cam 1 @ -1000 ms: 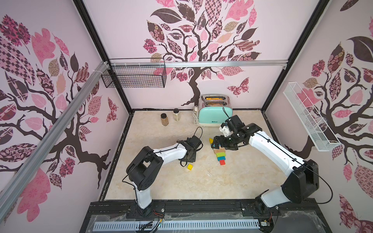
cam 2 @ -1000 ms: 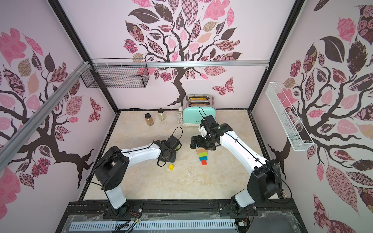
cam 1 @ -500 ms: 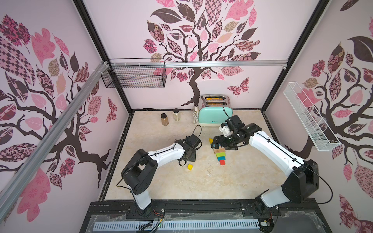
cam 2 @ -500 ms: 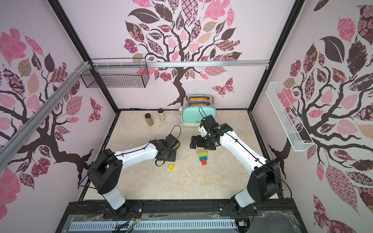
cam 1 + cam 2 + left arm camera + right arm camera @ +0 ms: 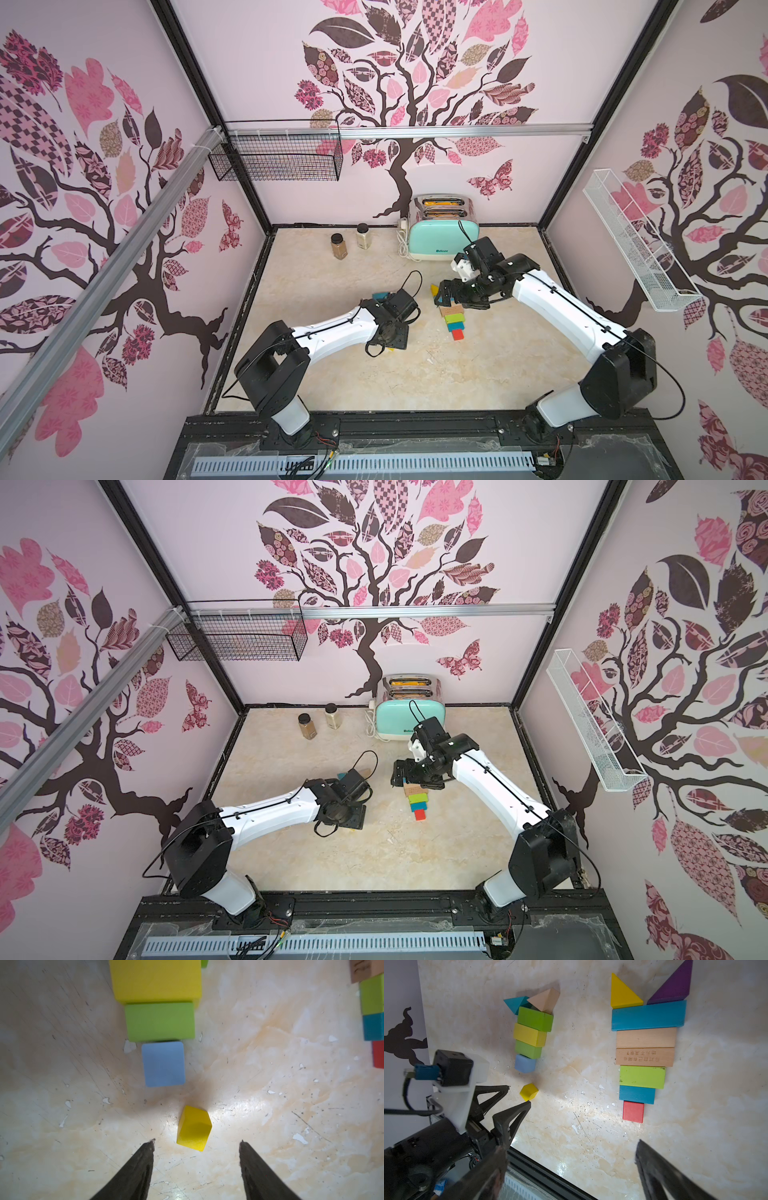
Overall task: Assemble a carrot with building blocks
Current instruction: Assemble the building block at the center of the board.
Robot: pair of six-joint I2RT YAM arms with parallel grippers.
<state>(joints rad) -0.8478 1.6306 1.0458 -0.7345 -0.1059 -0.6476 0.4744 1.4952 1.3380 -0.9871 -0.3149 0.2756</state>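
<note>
A small yellow cube (image 5: 194,1128) lies loose on the table just beyond the fingertips of my left gripper (image 5: 196,1142), which is open and holds nothing. Past it runs a row of building blocks: a light blue cube (image 5: 164,1064), a green bar (image 5: 160,1022) and a yellow bar (image 5: 155,979). A second row (image 5: 643,1057) runs from a yellow wedge (image 5: 623,993) and a purple wedge (image 5: 672,987) down to a red cube (image 5: 633,1111). My right gripper (image 5: 570,1145) hangs open and empty above that row (image 5: 455,322). In both top views the left arm hides most of the first row.
A mint toaster (image 5: 442,243) and two spice jars (image 5: 338,247) stand at the back. A black wire basket (image 5: 276,160) hangs on the back wall and a white rack (image 5: 636,245) on the right wall. The table's black front rail (image 5: 550,1176) runs close to the left arm.
My left gripper has drawn back toward the table's front, over the yellow cube, and its jaws have opened. The right arm has not moved.
</note>
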